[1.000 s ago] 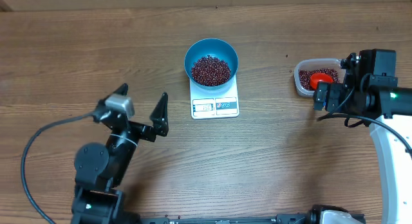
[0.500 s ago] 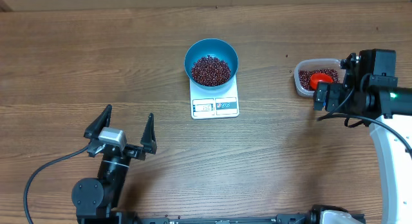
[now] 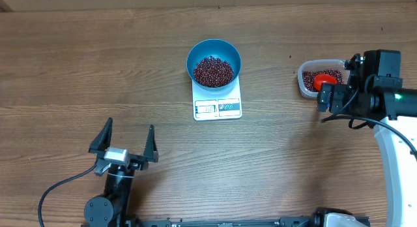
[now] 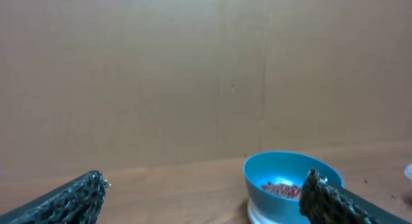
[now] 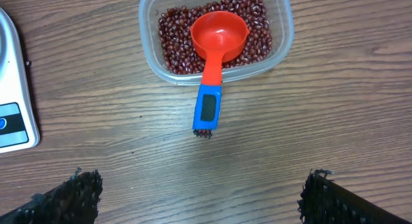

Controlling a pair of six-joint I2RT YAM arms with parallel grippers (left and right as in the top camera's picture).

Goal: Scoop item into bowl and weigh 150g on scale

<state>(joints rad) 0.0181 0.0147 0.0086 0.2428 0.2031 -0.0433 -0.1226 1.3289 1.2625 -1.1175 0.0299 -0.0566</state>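
Observation:
The bright-blue bowl (image 3: 193, 53) stands on the white scale (image 3: 217, 107) at the table's middle back, with a heap of red-brown beans (image 3: 214, 71) inside. In the left wrist view the bowl (image 4: 264, 195) and its beans (image 4: 281, 188) sit ahead to the right. My left gripper (image 3: 129, 128) is open and empty, near the front edge, well short of the scale. My right gripper (image 5: 201, 184) is open and empty above bare wood. Just beyond it lies a red scoop (image 5: 219, 32) with a blue handle (image 5: 208, 109), resting in a clear tub (image 5: 145, 37) of more beans (image 5: 174, 46).
The clear tub (image 3: 303, 89) sits at the right, under the right arm (image 3: 374, 90). A corner of the scale (image 5: 9, 89) shows at the left edge of the right wrist view. A cable (image 3: 62, 188) trails from the left arm.
My left arm has drawn back toward the front edge and squared up, its open gripper now facing the bowl from farther away. The right arm, bowl and scoop have not moved.

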